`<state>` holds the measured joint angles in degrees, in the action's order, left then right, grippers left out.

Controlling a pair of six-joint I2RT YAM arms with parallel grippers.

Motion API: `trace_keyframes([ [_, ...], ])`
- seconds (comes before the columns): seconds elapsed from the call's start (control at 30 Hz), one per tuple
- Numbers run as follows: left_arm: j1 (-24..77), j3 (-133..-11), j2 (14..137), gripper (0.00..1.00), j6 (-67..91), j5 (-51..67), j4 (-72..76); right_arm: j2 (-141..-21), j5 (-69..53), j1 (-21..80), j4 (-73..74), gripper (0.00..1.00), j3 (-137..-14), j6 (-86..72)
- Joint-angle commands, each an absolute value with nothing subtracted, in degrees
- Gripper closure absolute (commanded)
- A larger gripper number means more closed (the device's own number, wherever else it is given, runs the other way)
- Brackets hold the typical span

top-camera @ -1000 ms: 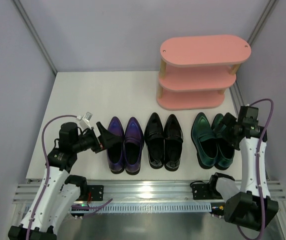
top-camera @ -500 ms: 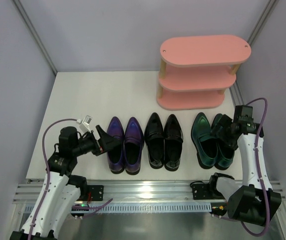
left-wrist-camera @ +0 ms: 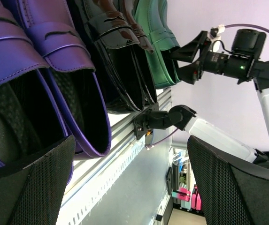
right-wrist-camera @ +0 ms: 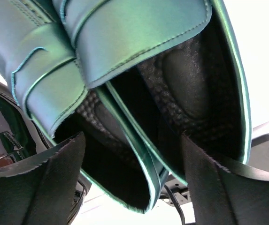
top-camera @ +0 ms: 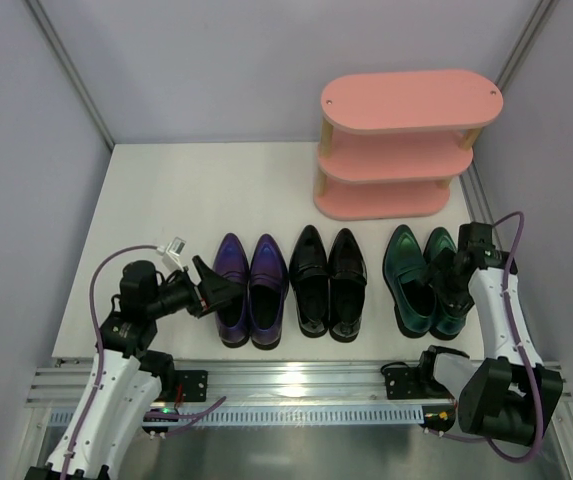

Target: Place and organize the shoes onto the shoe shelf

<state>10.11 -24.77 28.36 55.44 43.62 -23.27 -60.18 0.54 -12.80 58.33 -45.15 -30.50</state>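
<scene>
Step in hand: first pick-up, nothing shelved yet. Purple pair (top-camera: 249,290), black pair (top-camera: 328,283) and green pair (top-camera: 421,285) stand in a row on the counter (top-camera: 186,190), toes toward the shoe shelf (top-camera: 396,150) at the far right, apart from them. Left gripper (top-camera: 209,284) has its fingers spread at the outer purple heel. Right gripper (top-camera: 448,272) is spread over the green heel openings (neither grips leather). Next, my judgement: seat one finger inside a heel, close, then lift clear of the neighbouring shoe.
</scene>
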Motion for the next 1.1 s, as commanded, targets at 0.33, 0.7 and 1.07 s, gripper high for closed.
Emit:
trace_keyframes([
  [0.33, 10.2, -23.2, 27.0, 0.0, 58.1, 46.1, -18.7, -58.7, -14.1, -12.2, 50.0, 0.87, -36.7, -31.0],
  [0.7, 10.1, -24.5, 27.9, 0.0, 58.4, 45.2, -18.6, -54.1, -20.0, -8.4, 50.9, 0.96, -40.2, -27.5],
  [1.07, 10.1, -24.3, 29.3, 0.0, 58.5, 43.6, -18.3, -60.7, -11.6, 2.8, 49.7, 0.59, -39.0, -29.5],
])
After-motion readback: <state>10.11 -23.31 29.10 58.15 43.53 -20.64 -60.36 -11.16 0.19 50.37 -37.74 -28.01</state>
